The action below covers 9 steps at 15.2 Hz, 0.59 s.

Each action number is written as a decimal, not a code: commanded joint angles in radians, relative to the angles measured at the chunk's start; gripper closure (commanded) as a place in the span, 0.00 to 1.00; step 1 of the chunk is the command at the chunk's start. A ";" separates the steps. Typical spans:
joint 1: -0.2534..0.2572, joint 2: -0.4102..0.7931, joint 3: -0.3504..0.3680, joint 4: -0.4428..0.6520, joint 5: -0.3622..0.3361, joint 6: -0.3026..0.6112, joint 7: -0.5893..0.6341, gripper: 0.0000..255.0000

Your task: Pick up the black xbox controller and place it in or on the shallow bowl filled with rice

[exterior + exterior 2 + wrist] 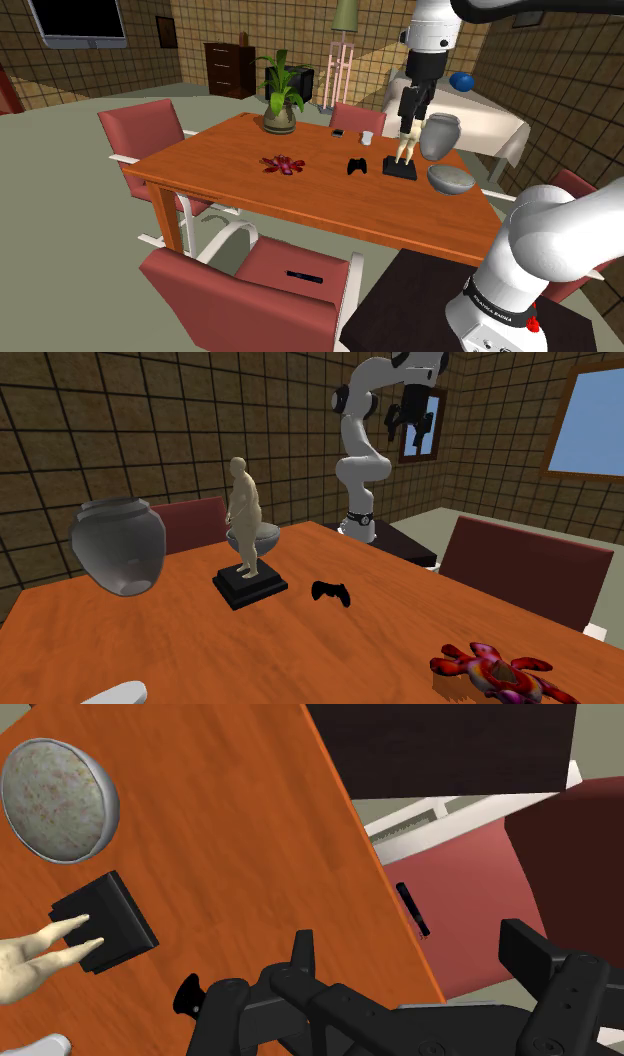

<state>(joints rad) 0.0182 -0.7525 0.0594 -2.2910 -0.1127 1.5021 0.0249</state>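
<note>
Holding speckled rice (50,794), bowl (450,186) sits beside statuette (243,517).

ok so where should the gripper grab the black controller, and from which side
Probably the narrow middle of the black controller, from straight above: it lies flat on the table with its handles splayed, and the figurine stands close beside it.

1. The table (300,195) shows orange-brown wood grain, smooth with a soft sheen.
2. The jar (118,544) is grey and glossy, like polished metal.
3. The controller (331,592) is plain matt black.
4. The bowl (110,804) has a smooth grey rim, and its filling (50,794) looks speckled and grainy.
5. The figurine (245,502) is matt beige.
</note>
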 commanded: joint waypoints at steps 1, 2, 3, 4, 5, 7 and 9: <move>0.000 0.000 0.000 0.000 0.000 0.000 0.000 0.00; -0.002 0.008 -0.025 -0.011 -0.010 0.024 -0.031 0.00; -0.004 0.018 -0.050 -0.021 -0.020 0.048 -0.062 0.00; -0.007 0.030 -0.076 -0.028 -0.029 0.073 -0.093 0.00; -0.009 0.044 -0.101 -0.035 -0.038 0.097 -0.124 0.00; -0.013 0.077 -0.150 -0.042 -0.052 0.147 -0.187 0.00; -0.015 0.118 -0.199 -0.043 -0.063 0.196 -0.249 0.00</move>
<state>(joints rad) 0.0052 -0.6620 -0.1102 -2.3355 -0.1682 1.6662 -0.1861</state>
